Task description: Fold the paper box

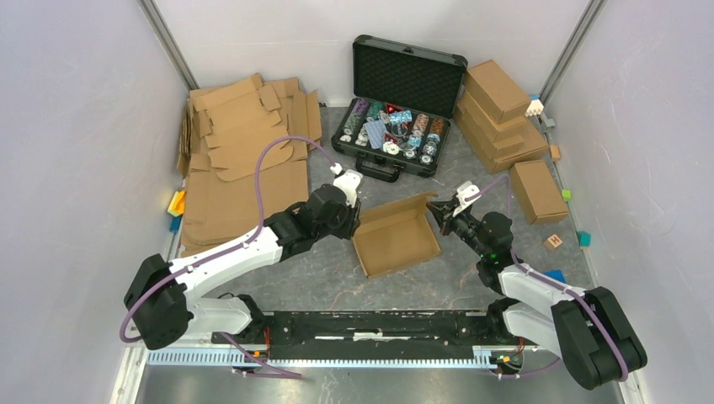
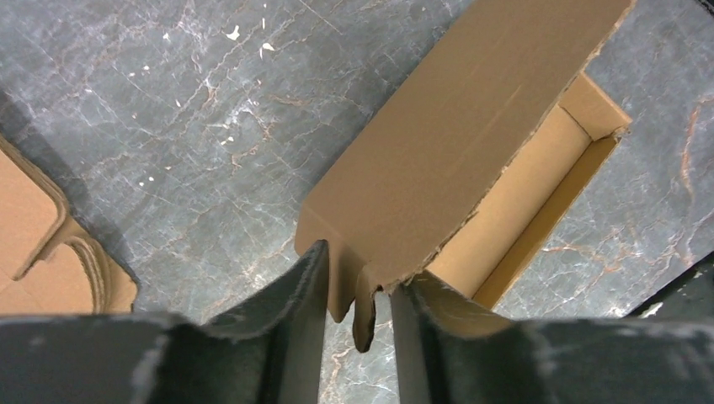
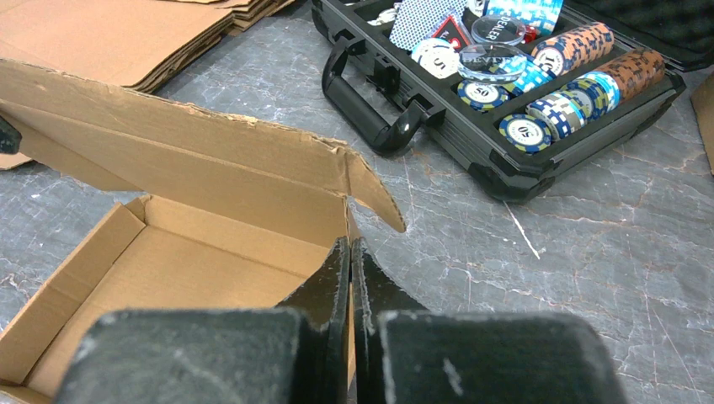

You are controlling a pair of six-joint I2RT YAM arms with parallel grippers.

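Observation:
The paper box (image 1: 396, 240) lies mid-table as a shallow brown tray, its lid (image 3: 194, 160) raised along the far side. My left gripper (image 1: 355, 220) is at the box's far left corner. In the left wrist view its jaws (image 2: 358, 278) stand a little apart, with the lid's corner tabs (image 2: 352, 286) hanging between them. A sliver of floor shows beside the right finger. My right gripper (image 1: 435, 209) is at the far right corner. Its fingers (image 3: 350, 246) are pressed together, tips at the top of the box's right wall, just under the lid's ear flap (image 3: 375, 198).
A pile of flat cardboard blanks (image 1: 240, 160) lies at the back left. An open black case of poker chips (image 1: 396, 126) stands behind the box. Finished brown boxes (image 1: 497, 109) are stacked at the back right, one more (image 1: 537, 190) beside them. Small coloured blocks (image 1: 553, 241) lie along both walls.

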